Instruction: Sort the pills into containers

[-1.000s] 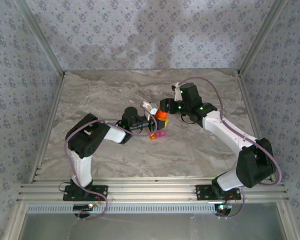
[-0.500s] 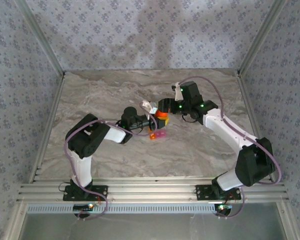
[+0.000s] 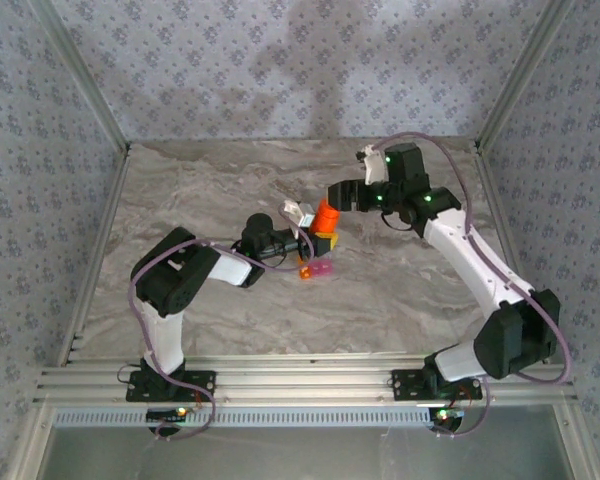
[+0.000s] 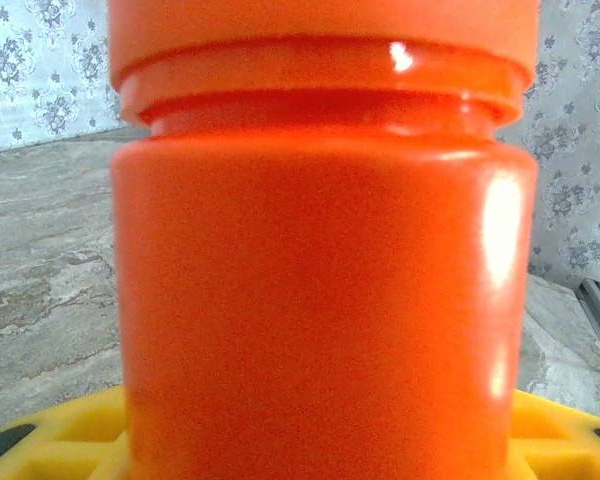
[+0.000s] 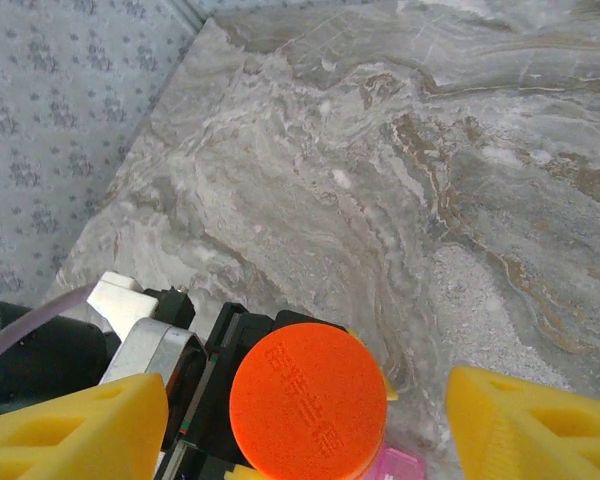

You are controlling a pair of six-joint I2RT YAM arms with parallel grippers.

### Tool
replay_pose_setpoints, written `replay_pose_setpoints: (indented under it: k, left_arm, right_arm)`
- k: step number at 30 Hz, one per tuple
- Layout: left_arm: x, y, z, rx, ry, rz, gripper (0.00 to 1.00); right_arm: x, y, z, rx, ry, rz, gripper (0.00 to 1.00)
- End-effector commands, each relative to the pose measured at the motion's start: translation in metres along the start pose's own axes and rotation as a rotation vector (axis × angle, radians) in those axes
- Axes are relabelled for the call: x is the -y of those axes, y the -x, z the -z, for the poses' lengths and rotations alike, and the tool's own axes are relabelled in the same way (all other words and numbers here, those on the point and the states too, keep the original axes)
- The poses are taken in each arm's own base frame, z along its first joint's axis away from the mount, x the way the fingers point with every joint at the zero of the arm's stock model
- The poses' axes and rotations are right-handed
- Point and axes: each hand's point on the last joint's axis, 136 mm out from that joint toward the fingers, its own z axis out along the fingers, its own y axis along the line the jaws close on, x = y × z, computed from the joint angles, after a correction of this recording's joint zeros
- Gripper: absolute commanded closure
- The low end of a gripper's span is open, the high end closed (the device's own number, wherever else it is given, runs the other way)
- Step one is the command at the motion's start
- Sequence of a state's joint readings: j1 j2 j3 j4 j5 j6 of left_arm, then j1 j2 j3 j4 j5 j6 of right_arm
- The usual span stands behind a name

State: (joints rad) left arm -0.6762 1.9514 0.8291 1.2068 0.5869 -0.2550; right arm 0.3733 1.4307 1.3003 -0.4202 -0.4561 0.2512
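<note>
Status: looking early, and I'm not seeing any sorting done.

- Left gripper (image 3: 314, 238) is clamping the orange bottle (image 3: 325, 214) low on its body and holding it upright over the middle of the table (image 3: 200, 200). In the left wrist view the bottle is sitting between the yellow fingers (image 4: 65, 440).
- The cap (image 5: 307, 400) is sitting on the bottle, so I'm reading the pills as shut inside.
- Right gripper (image 3: 337, 195) is hovering just above and beside the cap. Its fingers (image 5: 75, 430) are spread wide, one on each side of the cap, gripping nothing.
- The containers (image 3: 317, 269), a joined orange and pink pair, are lying on the table just in front of the bottle's base, between the two arms. A corner of the pink one (image 5: 400, 466) is peeking out under the cap.
- They're too small here to tell if anything is in them.

Remaining, as I'm judging it: getting the cap off, getting the pills out, then dropping each into its box. That's basically the whole job.
</note>
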Motion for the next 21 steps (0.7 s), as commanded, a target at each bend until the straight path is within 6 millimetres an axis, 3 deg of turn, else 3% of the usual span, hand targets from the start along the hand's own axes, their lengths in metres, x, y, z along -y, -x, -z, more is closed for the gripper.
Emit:
replay_pose_setpoints:
  k: [1, 21]
  left_arm:
    - [0.010, 0.031, -0.002, 0.079, -0.031, -0.053, 1.00]
    - [0.010, 0.032, -0.002, 0.082, -0.030, -0.053, 1.00]
  right_arm:
    - [-0.003, -0.009, -0.007, -0.069, 0.041, 0.056, 0.26]
    - [-0.007, -0.024, -0.027, -0.142, 0.094, 0.054, 0.41]
